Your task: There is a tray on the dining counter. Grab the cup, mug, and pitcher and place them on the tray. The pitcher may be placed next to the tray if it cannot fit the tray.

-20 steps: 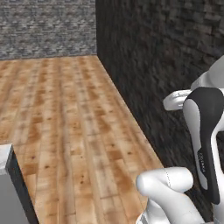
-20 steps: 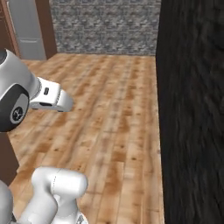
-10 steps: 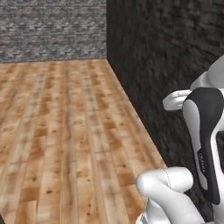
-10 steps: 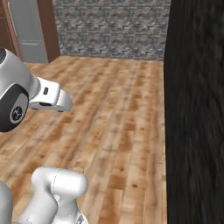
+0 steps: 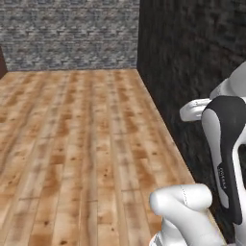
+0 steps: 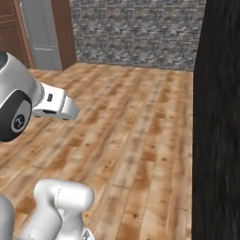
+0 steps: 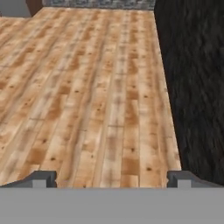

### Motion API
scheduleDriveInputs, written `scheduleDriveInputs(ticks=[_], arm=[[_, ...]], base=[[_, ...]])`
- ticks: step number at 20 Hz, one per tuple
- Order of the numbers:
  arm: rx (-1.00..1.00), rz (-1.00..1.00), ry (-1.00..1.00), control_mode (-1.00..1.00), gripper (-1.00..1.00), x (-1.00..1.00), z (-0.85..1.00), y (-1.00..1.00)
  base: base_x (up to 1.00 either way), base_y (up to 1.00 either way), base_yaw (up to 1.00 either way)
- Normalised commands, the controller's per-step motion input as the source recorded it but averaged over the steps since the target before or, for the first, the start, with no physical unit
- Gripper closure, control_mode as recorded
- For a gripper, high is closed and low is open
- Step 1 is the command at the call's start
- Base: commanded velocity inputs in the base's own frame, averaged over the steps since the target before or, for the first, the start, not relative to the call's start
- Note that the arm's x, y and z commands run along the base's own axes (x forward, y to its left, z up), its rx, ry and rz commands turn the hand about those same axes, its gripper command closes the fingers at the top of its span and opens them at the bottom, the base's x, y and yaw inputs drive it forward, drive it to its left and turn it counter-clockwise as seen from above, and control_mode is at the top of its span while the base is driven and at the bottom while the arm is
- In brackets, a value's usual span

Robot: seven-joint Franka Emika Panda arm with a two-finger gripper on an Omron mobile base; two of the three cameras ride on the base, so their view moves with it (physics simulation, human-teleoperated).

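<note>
Left base view, from the left: grey stone wall (image 5: pixel 67 33) across the back, plank wood floor (image 5: pixel 81 144) in front of it, then a dark, rough-textured wall (image 5: pixel 192 57) running down the right side. The white arm (image 5: pixel 223 144) folds up at lower right, close beside that dark wall.

Right base view: wooden cabinet edge and a pale grey panel (image 6: pixel 42 33) at far left, arm at lower left, floor through the middle, stone wall at the back, dark wall filling the right edge.

Hand view: gripper (image 7: pixel 111 179) with jaws spread wide, tips at opposite sides of the bottom edge, nothing between them. It looks over bare floor planks, with the dark wall on the right.

Tray, dining counter, cup, mug, pitcher: can't place any of them from these frames.
</note>
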Motion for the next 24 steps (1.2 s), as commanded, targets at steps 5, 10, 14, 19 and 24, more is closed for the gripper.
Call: scheduleDriveInputs(ticks=[5,10,14,19,24], arm=[[0.00,0.00,0.00,1.00,-1.00,0.00,0.00,0.00],[0.00,0.00,0.00,1.00,-1.00,0.00,0.00,0.00],[0.00,0.00,0.00,1.00,-1.00,0.00,0.00,0.00],[0.00,0.00,0.00,1.00,-1.00,0.00,0.00,0.00],[0.00,0.00,0.00,1.00,-1.00,0.00,0.00,0.00]], base=[[1.00,0.38,0.37],[1.00,0.06,0.54],[1.00,0.00,0.63],[1.00,0.00,0.68],[1.00,0.00,0.68]])
